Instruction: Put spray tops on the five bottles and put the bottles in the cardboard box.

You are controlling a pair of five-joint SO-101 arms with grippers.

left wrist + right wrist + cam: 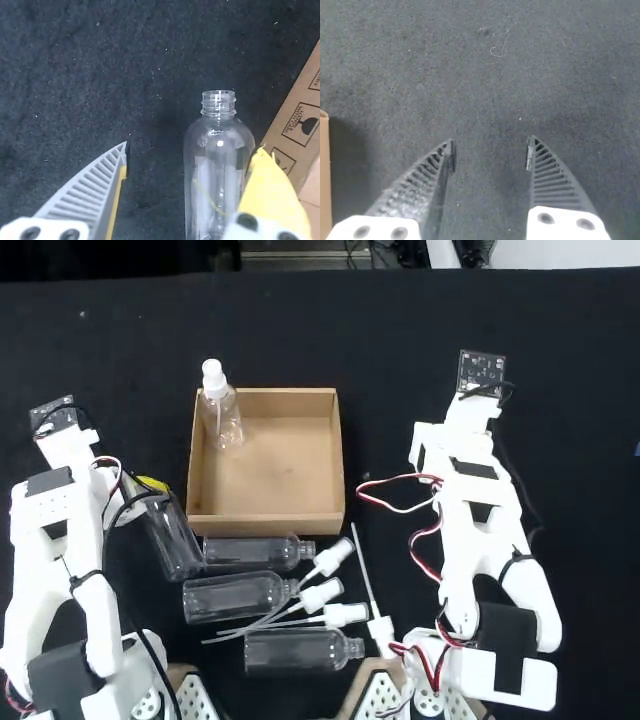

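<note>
One clear plastic bottle without a top [217,165] is between the jaws of the left arm [55,530], which are wide apart: it is close against the yellow jaw and apart from the grey one, beside the brown cardboard box [265,523]. The jaws of the right arm [470,510] are also apart, holding nothing, over the black surface [480,60]. Three more open bottles [235,595] lie near the box beside white spray tops [322,592]; one capped bottle [222,410] stands inside it.

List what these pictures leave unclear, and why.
Left wrist view: base of the bottle, cut off by the edge, partly behind a yellow finger.
Right wrist view: most of the cardboard box, cut off by the edge.
High view: which of the spray tops each thin tube joins; they cross.
</note>
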